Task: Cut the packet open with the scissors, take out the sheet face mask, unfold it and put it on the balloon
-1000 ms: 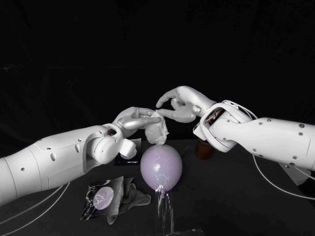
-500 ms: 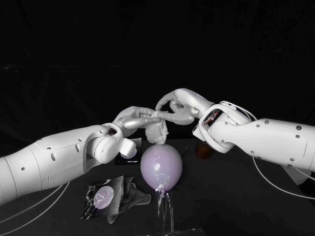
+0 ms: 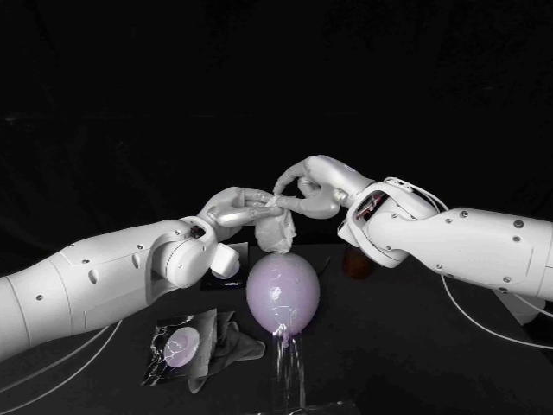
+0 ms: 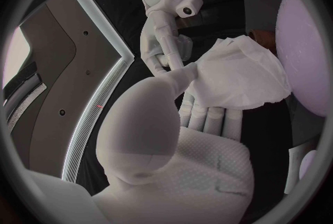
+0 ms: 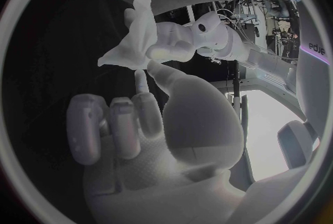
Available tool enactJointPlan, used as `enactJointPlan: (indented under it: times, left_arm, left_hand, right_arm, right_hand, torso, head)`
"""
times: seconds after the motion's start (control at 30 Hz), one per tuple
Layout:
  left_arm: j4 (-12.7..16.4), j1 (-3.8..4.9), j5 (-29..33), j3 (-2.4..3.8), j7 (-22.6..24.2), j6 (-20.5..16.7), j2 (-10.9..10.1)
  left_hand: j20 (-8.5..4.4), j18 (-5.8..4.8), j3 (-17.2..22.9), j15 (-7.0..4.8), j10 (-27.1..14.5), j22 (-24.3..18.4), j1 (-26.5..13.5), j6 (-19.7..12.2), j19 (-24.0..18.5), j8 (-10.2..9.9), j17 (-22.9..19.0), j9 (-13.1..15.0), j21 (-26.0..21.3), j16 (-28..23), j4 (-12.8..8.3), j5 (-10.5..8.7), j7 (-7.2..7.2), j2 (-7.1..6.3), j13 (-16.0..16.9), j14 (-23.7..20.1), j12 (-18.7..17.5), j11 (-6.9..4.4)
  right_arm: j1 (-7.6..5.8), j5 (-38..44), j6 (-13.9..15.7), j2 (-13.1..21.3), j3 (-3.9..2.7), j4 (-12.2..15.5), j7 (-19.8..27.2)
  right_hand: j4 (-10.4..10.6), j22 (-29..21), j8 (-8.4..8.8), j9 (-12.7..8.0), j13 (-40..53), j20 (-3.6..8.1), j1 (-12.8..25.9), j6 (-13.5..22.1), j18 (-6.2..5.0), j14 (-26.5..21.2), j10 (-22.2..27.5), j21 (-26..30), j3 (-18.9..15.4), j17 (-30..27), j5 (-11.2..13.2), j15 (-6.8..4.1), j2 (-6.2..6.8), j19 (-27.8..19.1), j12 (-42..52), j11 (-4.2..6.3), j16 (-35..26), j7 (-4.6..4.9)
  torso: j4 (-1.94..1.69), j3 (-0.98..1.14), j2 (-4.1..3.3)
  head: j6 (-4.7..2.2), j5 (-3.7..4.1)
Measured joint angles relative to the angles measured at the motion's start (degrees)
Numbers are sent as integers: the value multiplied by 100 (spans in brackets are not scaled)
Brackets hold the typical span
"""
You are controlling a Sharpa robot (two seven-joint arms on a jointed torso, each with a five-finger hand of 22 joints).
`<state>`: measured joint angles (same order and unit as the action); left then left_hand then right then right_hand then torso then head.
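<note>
Head view: packet (image 3: pixel 177 344) lies on black table (image 3: pixel 401 363), left of balloon (image 3: pixel 284 294) on clear stand (image 3: pixel 289 373). Left hand (image 3: pixel 243 210) raised, pinching folded sheet mask (image 3: pixel 276 229), which hangs just above balloon. Right hand (image 3: pixel 312 188), fingers curled, meets mask's top edge; whether it grips cannot be told.

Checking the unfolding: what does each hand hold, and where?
The left hand pinches the folded sheet mask by its top edge above the balloon; whether the right hand grips it cannot be told.
</note>
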<state>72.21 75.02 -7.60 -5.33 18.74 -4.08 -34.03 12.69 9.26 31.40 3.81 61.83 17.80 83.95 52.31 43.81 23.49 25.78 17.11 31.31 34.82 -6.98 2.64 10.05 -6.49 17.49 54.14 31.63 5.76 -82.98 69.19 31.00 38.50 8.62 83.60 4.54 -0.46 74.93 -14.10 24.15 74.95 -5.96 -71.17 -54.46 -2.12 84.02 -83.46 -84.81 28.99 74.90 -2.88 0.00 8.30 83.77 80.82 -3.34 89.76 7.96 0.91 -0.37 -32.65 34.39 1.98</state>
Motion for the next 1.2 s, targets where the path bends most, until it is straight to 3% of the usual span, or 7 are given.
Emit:
enactJointPlan:
  times: [0.53, 0.9, 1.1, 1.2]
  left_arm:
    - [5, -5, -35, -5, 23, -5, -3]
    - [8, -8, -53, -8, 27, -23, -5]
    - [10, -12, -72, -11, 26, -34, -5]
    - [11, -13, -85, -12, 26, -38, -4]
  left_hand:
    - [21, -2, 8, 0, -12, 88, 0, 61, -61, -1, -18, -11, 125, 25, -39, 0, -21, 0, 12, -22, 29, -11]
    - [3, -3, 8, 0, -30, 140, 0, 81, -84, -9, -27, -17, 212, 26, -39, 0, -43, 0, 12, -40, 35, -12]
    - [8, -3, 8, 1, -30, 162, 0, 102, -117, -9, -33, -18, 260, 46, -39, 0, -21, 0, 13, -41, 55, -12]
    - [2, -3, 25, 12, -30, 181, -1, 103, -124, -9, -35, -18, 261, 46, -56, 0, -21, -1, 23, -51, 55, -11]
  right_arm:
    - [9, 38, -56, -45, 3, -65, -70]
    - [13, 57, -112, -67, 2, -72, -77]
    - [13, 69, -147, -94, -2, -89, -75]
    - [12, 76, -152, -108, -2, -99, -75]
  right_hand:
    - [0, 2, 0, -14, -5, 16, -62, -127, 0, -3, -32, 1, 1, 5, 0, -3, -16, 15, -2, 11, 4, -23]
    - [-49, -3, -96, -1, -2, 36, -273, -393, 0, 1, -53, 2, 115, 5, 1, -85, -229, 32, 98, 73, 3, -142]
    - [9, -2, -224, 53, -1, 84, -252, -498, 0, -7, -58, -23, 172, 4, 2, -137, -460, 23, 136, 131, 0, -211]
    - [31, -1, -252, 88, 0, 125, -221, -500, 0, 1, -47, -68, 194, 1, 3, -166, -509, 22, 189, 160, -1, -213]
  torso:
    - [-1, 1, 1]
    - [2, 3, 1]
    - [2, 2, 1]
    - [1, 1, 1]
  head:
    - [15, -8]
    - [32, -4]
    - [44, -4]
    - [51, -4]
